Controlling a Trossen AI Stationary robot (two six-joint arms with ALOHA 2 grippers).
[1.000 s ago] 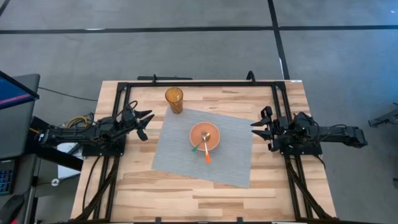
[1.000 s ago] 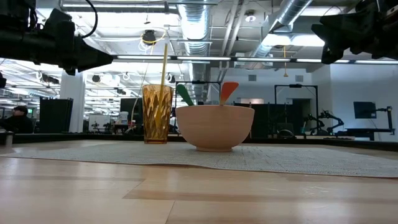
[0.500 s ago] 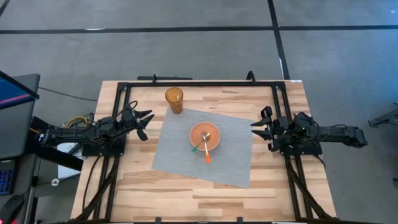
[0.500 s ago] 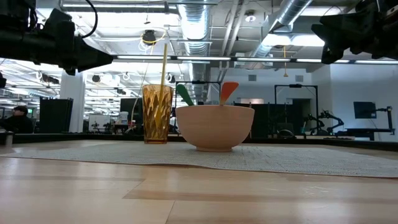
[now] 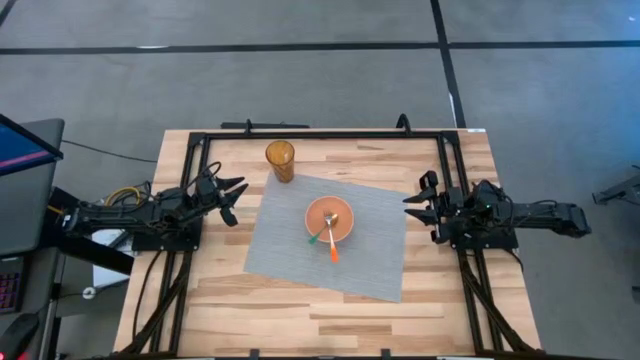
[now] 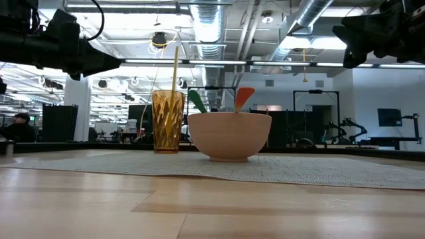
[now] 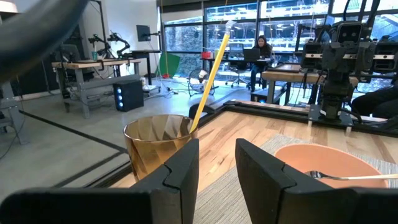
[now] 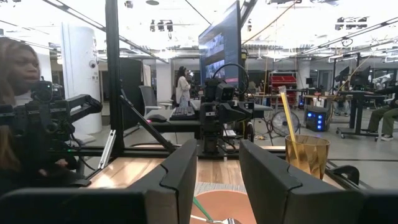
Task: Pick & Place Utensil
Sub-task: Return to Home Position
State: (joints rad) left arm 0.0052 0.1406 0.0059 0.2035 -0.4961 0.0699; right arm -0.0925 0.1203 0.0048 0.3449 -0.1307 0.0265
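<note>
An orange bowl (image 5: 329,220) stands on a grey placemat (image 5: 372,262) near the table's middle. Two utensils lean on its near rim with their metal heads inside: one green-handled (image 5: 316,238), one orange-handled (image 5: 333,252). Both handles stick up over the rim in the low view, green (image 6: 196,101) and orange (image 6: 244,97). An amber cup (image 5: 280,160) with a yellow straw (image 6: 176,66) stands at the mat's far left corner. My left gripper (image 5: 237,202) hovers open left of the mat. My right gripper (image 5: 418,207) hovers open at its right.
A black frame rail (image 5: 320,134) runs around the table's far edge and both sides. Bare wood lies near the table's front edge (image 5: 320,320). The cup (image 7: 158,149) and bowl (image 7: 323,171) show past my left fingers. A person (image 8: 18,124) sits beyond the table.
</note>
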